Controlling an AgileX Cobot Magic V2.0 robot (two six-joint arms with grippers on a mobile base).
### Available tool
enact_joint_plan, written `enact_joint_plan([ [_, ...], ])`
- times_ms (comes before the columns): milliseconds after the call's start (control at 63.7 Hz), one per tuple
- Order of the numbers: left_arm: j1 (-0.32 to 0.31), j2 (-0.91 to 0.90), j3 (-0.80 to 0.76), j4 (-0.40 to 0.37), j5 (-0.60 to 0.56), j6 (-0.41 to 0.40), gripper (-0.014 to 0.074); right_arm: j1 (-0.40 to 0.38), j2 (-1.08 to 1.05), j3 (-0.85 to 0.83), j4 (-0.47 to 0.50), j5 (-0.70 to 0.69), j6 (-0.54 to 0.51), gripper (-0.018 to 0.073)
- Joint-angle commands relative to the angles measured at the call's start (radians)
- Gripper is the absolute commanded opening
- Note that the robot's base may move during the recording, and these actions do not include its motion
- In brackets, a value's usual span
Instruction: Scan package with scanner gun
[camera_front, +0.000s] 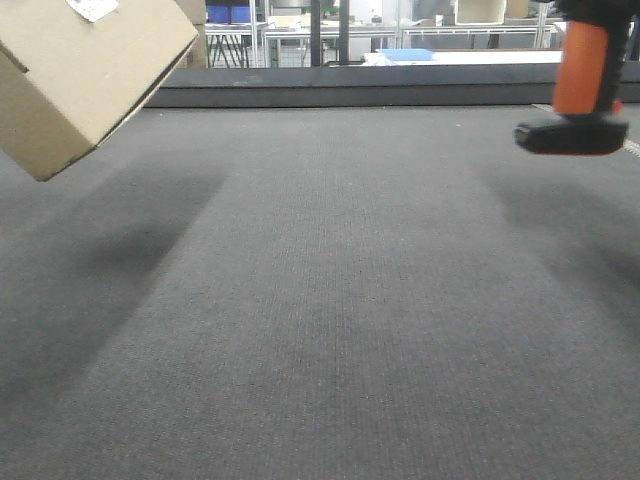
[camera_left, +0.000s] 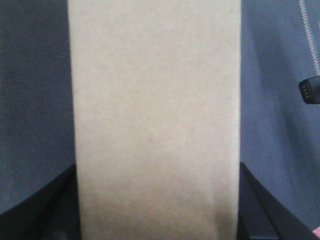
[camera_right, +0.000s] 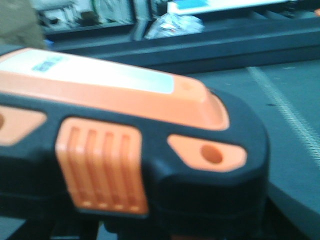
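Left gripper (camera_left: 156, 216): I see it clamping the package (camera_front: 70, 85), tilted, aloft.
Right gripper: hidden; carries scanner gun (camera_front: 580, 85) aloft.

Front view: package (camera_front: 80, 70) at far left, cropped by the top and left edges, its label (camera_front: 92, 8) mostly cut off; scanner gun (camera_front: 580, 90) shows only handle and foot, head lost above. Both wrist views are blurred close-ups whose edges cut off package and scanner gun alike

A wide stretch of grey mat (camera_front: 330, 300) was found open between the box (camera_front: 80, 70), held tilted at the left, and the scanner (camera_front: 578, 90) at the right; passage beyond was barred by a dark ledge (camera_front: 350, 95).
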Motion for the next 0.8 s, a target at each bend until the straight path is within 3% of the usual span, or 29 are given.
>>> enact_joint_plan([
  [0,-0.005,-0.014,0.000,-0.024,-0.005,-0.007,-0.0111,0.001,-0.023,0.030,-0.181,-0.146,0.121,-0.0162],
  [502,-0.005,-0.014,0.000,-0.030,-0.005,-0.007,-0.0111,0.001,0.142,0.039,-0.199,-0.346,0.117,-0.0162],
  [785,-0.005,-0.014,0.000,-0.030,-0.005,-0.007,-0.0111,0.001,0.229,0.039,-0.102,-0.394,0.117,-0.0162],
])
